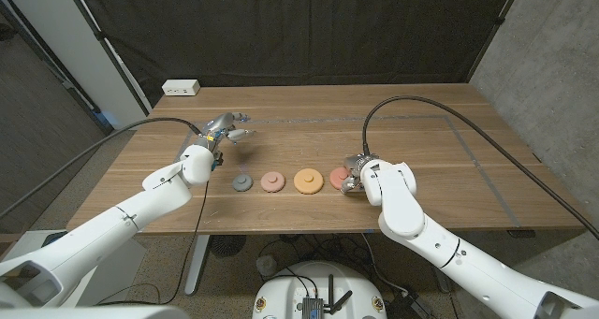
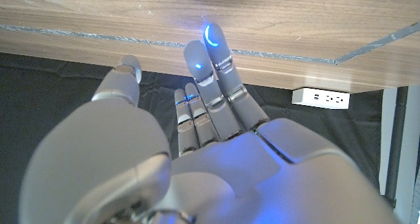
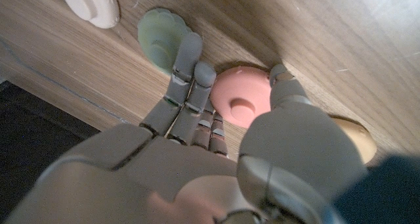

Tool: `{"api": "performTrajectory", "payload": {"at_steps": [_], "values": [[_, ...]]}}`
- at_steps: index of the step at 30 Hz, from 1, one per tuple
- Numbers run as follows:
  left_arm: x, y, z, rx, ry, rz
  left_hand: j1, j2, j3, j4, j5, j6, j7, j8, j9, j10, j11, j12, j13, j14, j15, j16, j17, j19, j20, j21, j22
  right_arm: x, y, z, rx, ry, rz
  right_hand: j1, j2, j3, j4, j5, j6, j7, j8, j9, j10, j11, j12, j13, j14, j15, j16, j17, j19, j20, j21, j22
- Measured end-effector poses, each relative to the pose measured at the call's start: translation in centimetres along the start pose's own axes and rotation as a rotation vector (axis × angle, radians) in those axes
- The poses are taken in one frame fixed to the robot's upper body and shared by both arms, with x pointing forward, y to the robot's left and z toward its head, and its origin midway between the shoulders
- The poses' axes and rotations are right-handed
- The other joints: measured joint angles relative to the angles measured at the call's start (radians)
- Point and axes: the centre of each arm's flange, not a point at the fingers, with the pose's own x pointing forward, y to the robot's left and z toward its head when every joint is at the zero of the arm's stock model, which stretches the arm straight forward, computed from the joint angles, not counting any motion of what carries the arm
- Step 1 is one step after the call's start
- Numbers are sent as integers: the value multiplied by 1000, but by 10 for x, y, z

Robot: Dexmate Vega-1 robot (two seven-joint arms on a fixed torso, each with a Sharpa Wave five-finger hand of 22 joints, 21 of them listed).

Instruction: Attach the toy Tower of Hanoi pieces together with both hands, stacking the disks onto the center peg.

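Six toy disks lay in a row across the middle of the desk, spaced apart so that each could be taken singly: a gray disk, a pale pink disk, an orange disk, a coral disk, a green disk and a whitish disk at the robot's right end. None was stacked. Each visible disk carried a short raised stub at its centre, which was probably how the pieces plugged together.

The right robot hand sat low on the desk against the coral disk. In the right wrist view its fingers reached along one side of that disk and the thumb along the other, bracketing the rim as if for a pinch. Whether they were actually clamping it, I could not tell; the disk lay flat on the wood.

The left robot hand hung behind the gray disk, well clear of the row, fingers spread and holding nothing. It looked parked to leave the disks in sight, ready to steady a receiving piece. A white power strip lay at the far edge.
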Motion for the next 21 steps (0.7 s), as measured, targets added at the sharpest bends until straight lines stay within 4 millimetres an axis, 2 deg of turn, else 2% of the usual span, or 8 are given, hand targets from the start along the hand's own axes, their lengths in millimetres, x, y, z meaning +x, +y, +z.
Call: {"api": "performTrajectory", "payload": {"at_steps": [3, 7, 16, 21], "values": [[0, 0, 0, 0, 0, 0, 0, 0, 0, 0, 0, 0, 0, 0, 0, 0, 0, 0, 0, 0, 0, 1, 0, -6, 2, 4, 0, 0, 1, -1, 1, 1, -2, 6, 7, 12, -11, 7, 51, -12, 18, 0, 51, -15, 17, 5, 39, -9, 28, 52, 29, -12, 22, 11], [1, 0, 2, -2, -3, 1, 0, 0, 0, 0, 0, 0, 0, 0, 0, 0, 0, 0, 0, 0, 0, 1, 0, -8, 3, 4, -5, 0, 2, -2, 10, -4, -18, 8, 8, 31, -11, 16, 76, 2, 39, 2, 80, -8, 34, 19, 78, -25, 53, 99, 59, -20, 41, 18], [2, 0, 3, -3, -6, 1, 0, 0, 0, 0, 0, 0, 0, 0, 0, 0, 0, 0, 0, -2, -2, 5, -5, -9, 1, 11, -8, 0, 3, -4, 29, -18, -58, 2, 16, 51, -31, 45, 112, 39, 65, 3, 126, 39, 58, 21, 148, -52, 97, 134, 116, -38, 60, 37], [2, 0, 4, -2, -6, 2, 0, 0, 0, 0, 4, 0, 0, 0, 0, 0, 0, 0, 0, -2, -2, 5, -5, -9, 1, 11, -9, 0, 3, -6, 39, -25, -77, 2, 16, 58, -38, 56, 128, 54, 68, 3, 140, 53, 64, 21, 178, -67, 109, 134, 137, -44, 63, 46]]}}
